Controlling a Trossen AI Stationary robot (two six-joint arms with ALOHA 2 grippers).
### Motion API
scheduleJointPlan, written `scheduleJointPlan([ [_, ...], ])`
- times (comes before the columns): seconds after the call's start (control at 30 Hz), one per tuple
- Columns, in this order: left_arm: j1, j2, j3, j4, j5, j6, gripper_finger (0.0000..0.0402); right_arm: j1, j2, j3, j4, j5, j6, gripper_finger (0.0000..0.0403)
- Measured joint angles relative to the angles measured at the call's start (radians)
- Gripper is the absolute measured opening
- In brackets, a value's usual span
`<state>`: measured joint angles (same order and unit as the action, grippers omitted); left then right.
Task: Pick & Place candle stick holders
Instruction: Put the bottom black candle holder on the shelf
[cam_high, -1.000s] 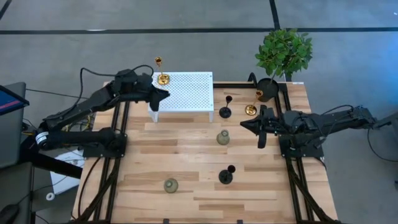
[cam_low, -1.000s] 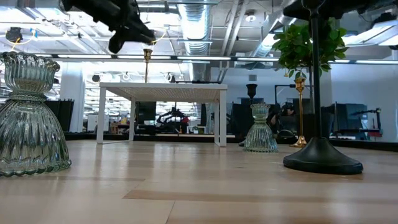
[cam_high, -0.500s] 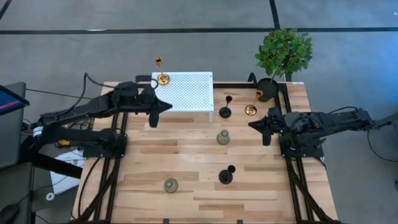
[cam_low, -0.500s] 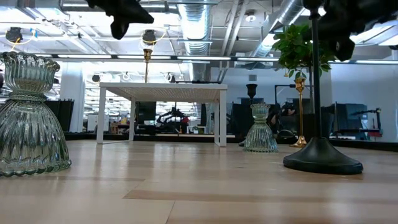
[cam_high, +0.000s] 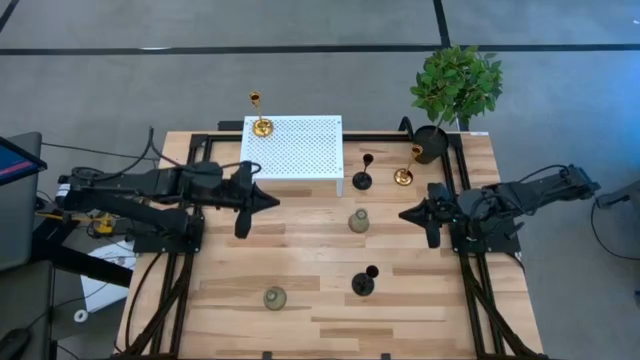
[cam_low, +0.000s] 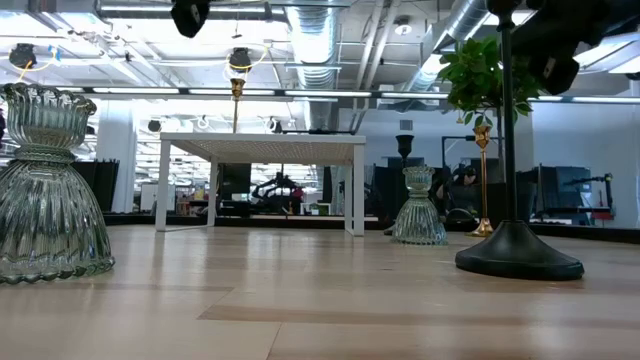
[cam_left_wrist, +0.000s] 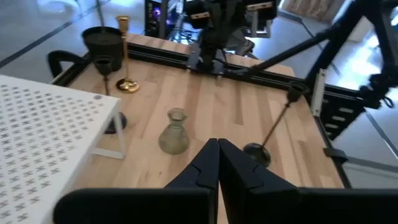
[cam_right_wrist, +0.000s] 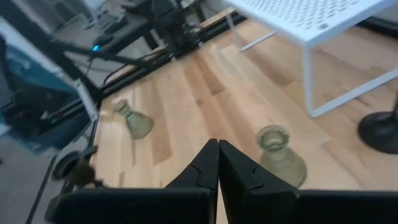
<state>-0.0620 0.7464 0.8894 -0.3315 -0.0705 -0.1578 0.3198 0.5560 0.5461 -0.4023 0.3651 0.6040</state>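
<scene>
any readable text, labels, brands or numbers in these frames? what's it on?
None readable in any view.
White perforated shelf: hole pattern only, no print.
Candle stick holders, e.g. the gold one on the shelf and the grey-green one on the table: no labels show.
Blue-edged screen beside the table: no text can be made out.

Gold, black and grey-green on pale wood

Gold holder (cam_high: 261, 124) on white dotted shelf (cam_high: 297, 147); black holders (cam_high: 363, 283); grey-green holder (cam_high: 359, 221); striped wood worktop (cam_high: 300, 260).
</scene>
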Motion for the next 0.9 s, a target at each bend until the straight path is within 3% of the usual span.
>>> scheduleJointPlan([
  [0.27, -0.155, 0.004, 0.000, 0.020, -0.015, -0.049, 0.0005, 0.109, 0.024, -0.001, -0.003, -0.001, 0.000, 0.0000],
  [0.53, -0.286, 0.059, 0.000, 0.087, -0.168, -0.064, 0.0005, 0.152, 0.033, -0.001, 0.000, -0.001, 0.000, 0.0000],
  [0.9, -0.358, 0.206, 0.000, 0.216, -0.191, -0.068, 0.0005, 0.150, 0.034, -0.001, -0.002, 0.001, -0.003, 0.0000],
])
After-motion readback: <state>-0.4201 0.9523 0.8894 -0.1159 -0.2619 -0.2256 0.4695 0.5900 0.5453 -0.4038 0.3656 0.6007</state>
